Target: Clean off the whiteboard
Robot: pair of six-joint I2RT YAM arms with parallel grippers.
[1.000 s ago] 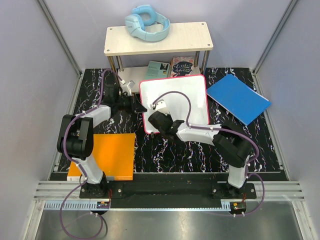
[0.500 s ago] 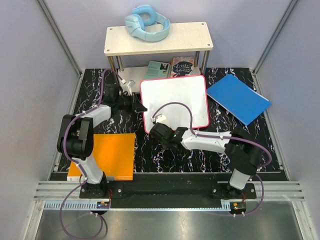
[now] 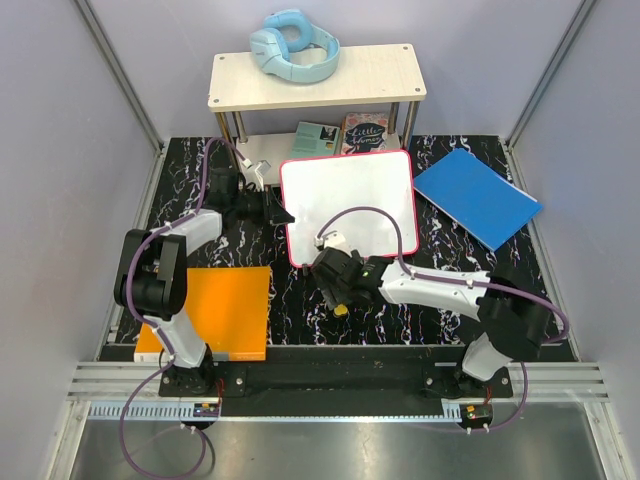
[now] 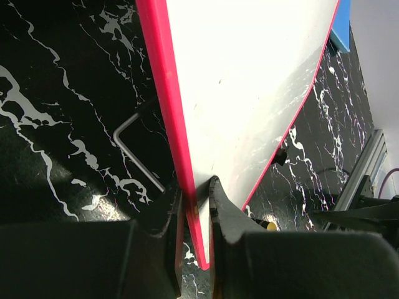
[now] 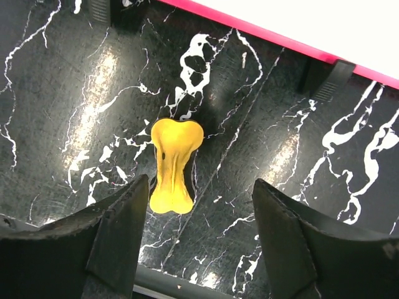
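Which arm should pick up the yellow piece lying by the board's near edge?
Right. The right end effector hangs open directly over the yellow piece, while the left end effector is shut on the board at its rim.

We see a black, white-veined table. On it: whiteboard at ctr-rear, blue sheet rear R, set askew, orange sheet front L, all apart. A small yellow bone-shaped bit lies just in front of the whiteboard's near edge. Shelf stands at the back.
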